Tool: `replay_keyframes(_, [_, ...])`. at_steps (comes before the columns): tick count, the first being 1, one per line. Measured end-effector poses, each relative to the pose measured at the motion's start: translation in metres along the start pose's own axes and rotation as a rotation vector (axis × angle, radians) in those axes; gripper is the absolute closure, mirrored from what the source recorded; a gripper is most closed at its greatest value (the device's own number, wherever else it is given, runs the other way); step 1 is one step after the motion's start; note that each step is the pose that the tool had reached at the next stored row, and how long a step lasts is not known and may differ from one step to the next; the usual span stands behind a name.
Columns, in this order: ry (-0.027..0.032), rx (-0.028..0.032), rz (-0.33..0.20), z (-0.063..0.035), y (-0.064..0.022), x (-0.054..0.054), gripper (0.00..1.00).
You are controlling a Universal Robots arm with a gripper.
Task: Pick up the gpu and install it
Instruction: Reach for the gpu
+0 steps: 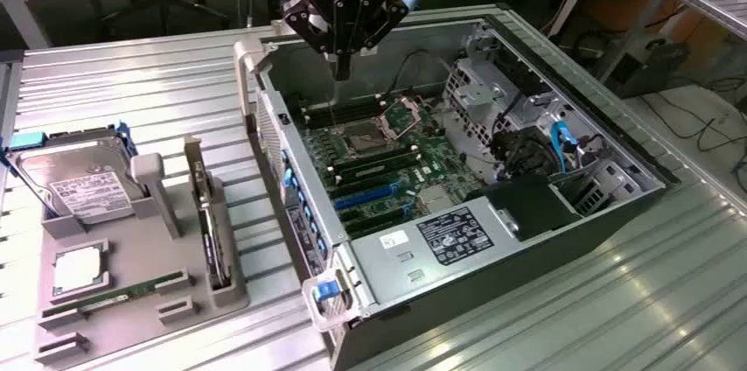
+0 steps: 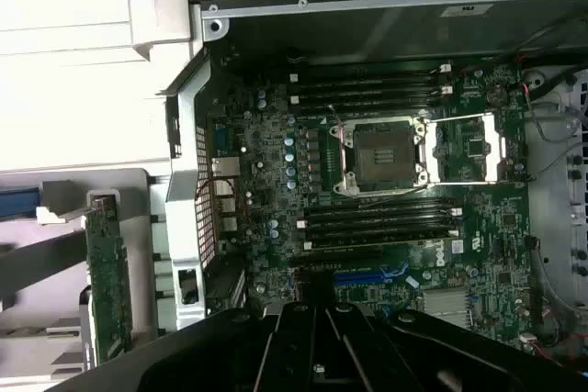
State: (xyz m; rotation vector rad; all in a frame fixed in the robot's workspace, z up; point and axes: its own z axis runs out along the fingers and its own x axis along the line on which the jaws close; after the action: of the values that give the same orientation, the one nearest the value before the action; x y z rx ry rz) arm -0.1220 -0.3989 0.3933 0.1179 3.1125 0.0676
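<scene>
Jaws pressed together and empty, the gripper [image 1: 341, 70] hangs above the open computer case [image 1: 526, 301], over the middle of the motherboard [image 1: 391, 165]. From the jaws, the gpu [image 1: 206, 213] lies well apart, sideways beyond the case wall and lower down, standing on edge in a grey holder [image 1: 140, 257]. Its long axis runs roughly parallel to that wall, bracket at the far end.

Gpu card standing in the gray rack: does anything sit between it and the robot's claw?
Yes, the side wall of the open computer case. The gripper hangs shut over the case, and the gpu stands in the holder outside it. The gripper looks higher than the wall's rim, though.
</scene>
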Motion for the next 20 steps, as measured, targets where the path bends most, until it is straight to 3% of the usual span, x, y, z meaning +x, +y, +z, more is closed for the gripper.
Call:
replay_keyframes(14, [0.0001,0.0,0.0,-0.0001,-0.0007,0.002,0.89])
replay_keyframes(18, [-0.0009,0.0,0.0,-0.0006,-0.0063,0.012,0.89])
replay_keyframes(20, [-0.0024,-0.0003,0.0,-0.0011,-0.0123,0.025,0.89])
